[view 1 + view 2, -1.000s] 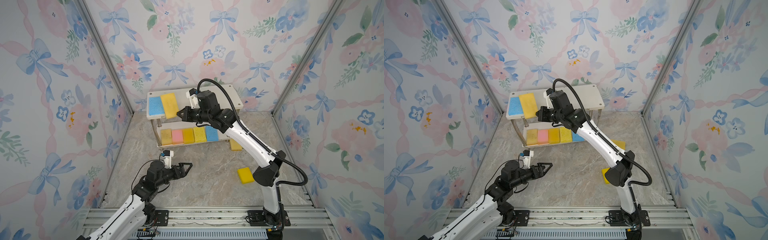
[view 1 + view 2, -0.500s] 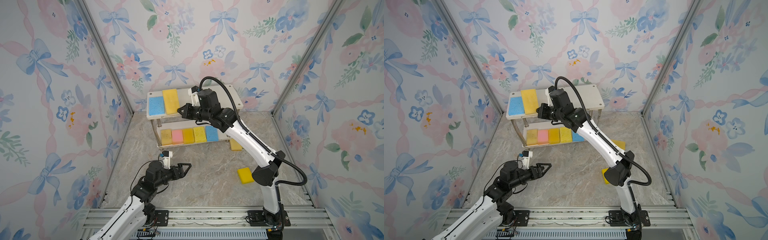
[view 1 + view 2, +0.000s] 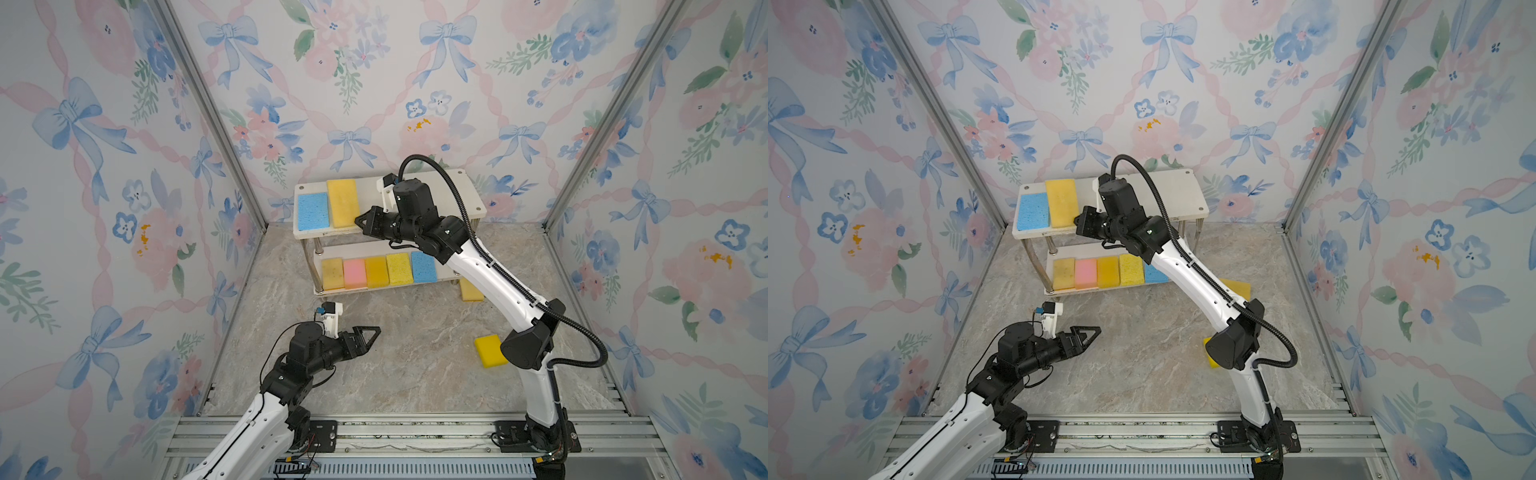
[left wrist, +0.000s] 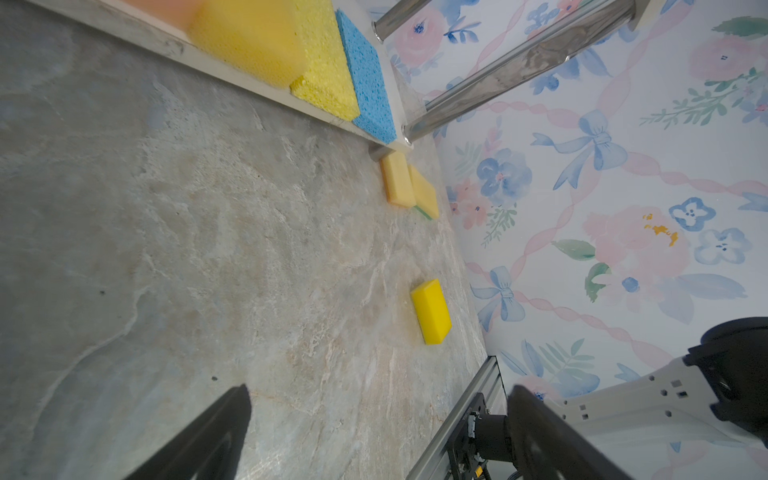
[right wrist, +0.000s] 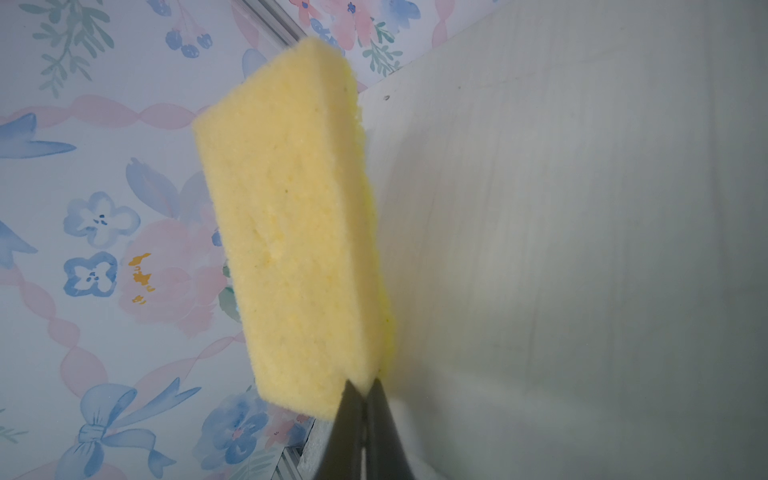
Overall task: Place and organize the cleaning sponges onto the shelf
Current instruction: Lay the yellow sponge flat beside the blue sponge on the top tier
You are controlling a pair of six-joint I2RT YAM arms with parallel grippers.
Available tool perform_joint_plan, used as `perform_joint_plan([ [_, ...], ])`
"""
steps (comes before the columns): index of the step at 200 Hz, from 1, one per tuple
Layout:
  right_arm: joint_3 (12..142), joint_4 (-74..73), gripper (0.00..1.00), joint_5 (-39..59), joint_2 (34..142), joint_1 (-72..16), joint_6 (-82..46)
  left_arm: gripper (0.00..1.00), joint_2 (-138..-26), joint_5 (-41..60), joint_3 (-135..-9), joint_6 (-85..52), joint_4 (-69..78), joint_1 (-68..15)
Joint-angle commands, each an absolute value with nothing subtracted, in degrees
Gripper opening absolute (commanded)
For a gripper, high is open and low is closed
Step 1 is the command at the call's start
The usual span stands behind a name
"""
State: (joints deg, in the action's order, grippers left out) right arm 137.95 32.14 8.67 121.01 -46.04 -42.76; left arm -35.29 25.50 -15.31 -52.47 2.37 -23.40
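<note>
Against the back wall of the marble-patterned bench [image 3: 415, 365], the shelf [image 3: 436, 193] carries seven of the cleaning sponges: a row of five sponges [image 3: 378, 271] on its lower board and, on the left part of the top board, a blue sponge [image 3: 313, 210] touching a pale yellow sponge [image 3: 343, 203]. The right arm reaches over the shelf, and the right end effector [image 5: 365, 388] is closed, with its tips against the pale yellow sponge's near corner; whether they nip any foam cannot be told. That corner lies close to the board's front edge, so a withdrawal with foam caught between the tips would likely drag the sponge askew or off the shelf. A harder push could crowd the blue sponge toward the board's end. The left end effector [image 3: 372, 332] hovers over the bench, jaws wide and empty. A bright yellow sponge [image 4: 431, 311] lies loose on the bench, and two yellow sponges [image 4: 409, 189] lie just beside the shelf's leg, where a careless grasp could strike the leg.
</note>
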Motion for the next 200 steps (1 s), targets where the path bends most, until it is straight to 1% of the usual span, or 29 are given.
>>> perform_joint_plan([
  [1,139.4,30.6,0.06,7.9,122.4,-45.2,-43.6,0.98,-34.8,26.8,-14.9,-51.1,1.4,-22.7],
  [9,139.3,30.4,0.07,8.1,122.5,-45.2,-43.7,0.98,-34.7,26.9,-14.9,-51.0,1.5,-22.6],
  [15,139.3,30.2,0.11,8.3,122.5,-45.2,-43.8,0.98,-34.8,26.9,-15.0,-50.9,1.4,-22.4],
  [22,139.3,30.2,0.18,8.5,122.6,-45.1,-43.9,0.98,-34.7,27.1,-15.1,-50.8,1.4,-22.3],
  [23,139.3,30.2,0.20,8.5,122.6,-45.1,-43.9,0.98,-34.7,27.1,-15.1,-50.8,1.4,-22.3],
  [24,139.3,30.2,0.20,8.5,122.6,-45.1,-43.9,0.98,-34.7,27.1,-15.1,-50.8,1.4,-22.3],
  [27,139.2,30.2,0.25,8.5,122.5,-45.2,-43.9,0.98,-34.8,27.2,-15.1,-50.9,1.4,-22.2],
  [32,139.1,30.1,0.28,8.5,122.4,-45.1,-43.9,0.98,-34.7,27.2,-15.2,-50.7,1.4,-22.2],
  [48,138.0,29.2,0.33,8.5,121.6,-45.2,-43.8,0.98,-34.8,27.4,-15.1,-50.7,1.4,-21.9],
  [66,136.6,28.3,0.45,8.2,120.6,-45.2,-43.8,0.98,-34.8,27.6,-15.2,-50.7,1.4,-21.9],
  [78,136.0,28.0,0.48,8.1,120.3,-45.3,-43.6,0.98,-34.7,27.5,-15.1,-50.7,1.3,-21.8],
  [113,136.5,27.8,0.53,8.5,120.6,-45.1,-43.5,0.98,-34.7,27.6,-15.1,-50.7,1.3,-21.5],
  [200,147.0,29.8,0.55,11.2,127.8,-43.3,-44.6,0.98,-34.8,28.6,-15.3,-49.6,0.0,-20.4],
])
